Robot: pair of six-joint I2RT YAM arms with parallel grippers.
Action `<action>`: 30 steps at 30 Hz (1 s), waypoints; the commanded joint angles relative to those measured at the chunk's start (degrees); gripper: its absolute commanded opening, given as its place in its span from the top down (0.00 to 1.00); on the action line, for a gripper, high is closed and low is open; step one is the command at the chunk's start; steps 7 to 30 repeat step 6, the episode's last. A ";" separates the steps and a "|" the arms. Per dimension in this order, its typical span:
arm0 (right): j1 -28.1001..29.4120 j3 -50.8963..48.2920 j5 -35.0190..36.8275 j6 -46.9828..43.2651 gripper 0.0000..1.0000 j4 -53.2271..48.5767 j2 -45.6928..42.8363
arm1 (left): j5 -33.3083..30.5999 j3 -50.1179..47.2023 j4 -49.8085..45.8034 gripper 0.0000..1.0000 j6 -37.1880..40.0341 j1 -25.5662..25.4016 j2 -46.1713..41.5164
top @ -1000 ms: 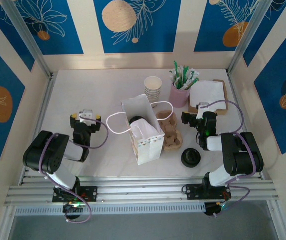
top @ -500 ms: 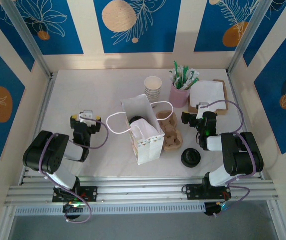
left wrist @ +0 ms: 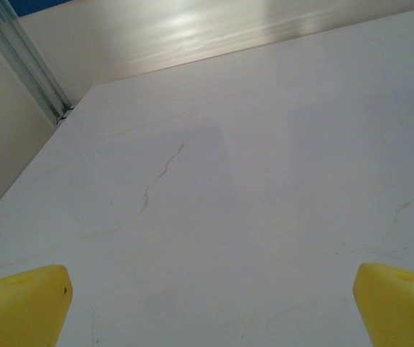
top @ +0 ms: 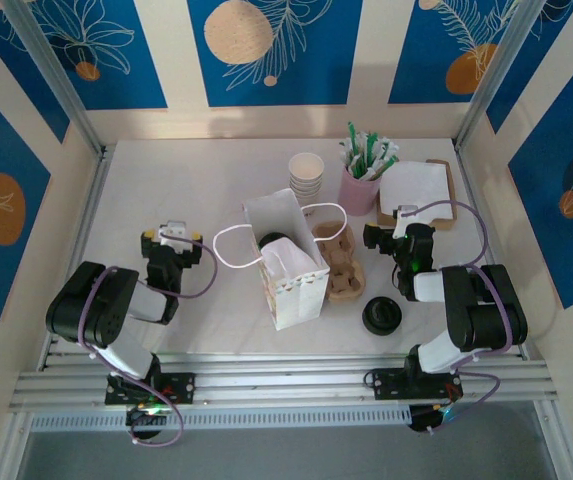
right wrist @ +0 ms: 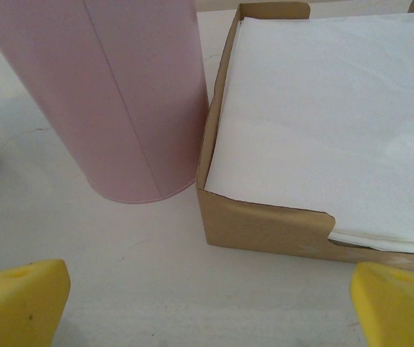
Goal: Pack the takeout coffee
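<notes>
takeout coffee [top: 272, 241]: centre frame, inside paper bag [top: 296, 290], mouth up to take it, apparently packed | left gripper [top: 173, 230]: spread, empty | right gripper [top: 403, 218]: spread, empty

Between the earlier overhead pictures and this one, nothing is visibly shifting. The left gripper [top: 174, 230], at nine o'clock from the white paper bag [top: 291, 275], and the right gripper [top: 403, 214], at three o'clock from it, are showing no change in place or in jaw spread. The bag's near edge, toward six o'clock, is perhaps sitting a hair differently, though the overhead view is too coarse to tell.
</notes>
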 commanded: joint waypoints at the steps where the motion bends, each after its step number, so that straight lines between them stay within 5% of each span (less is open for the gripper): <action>1: -0.32 1.27 -0.59 0.57 0.01 1.17 0.07 | 0.90 0.79 0.61 0.00 -1.11 0.77 -1.19; 30: -0.31 1.27 -0.65 0.55 0.01 1.20 -0.01 | 0.99 0.79 0.58 0.00 -1.14 0.83 -1.18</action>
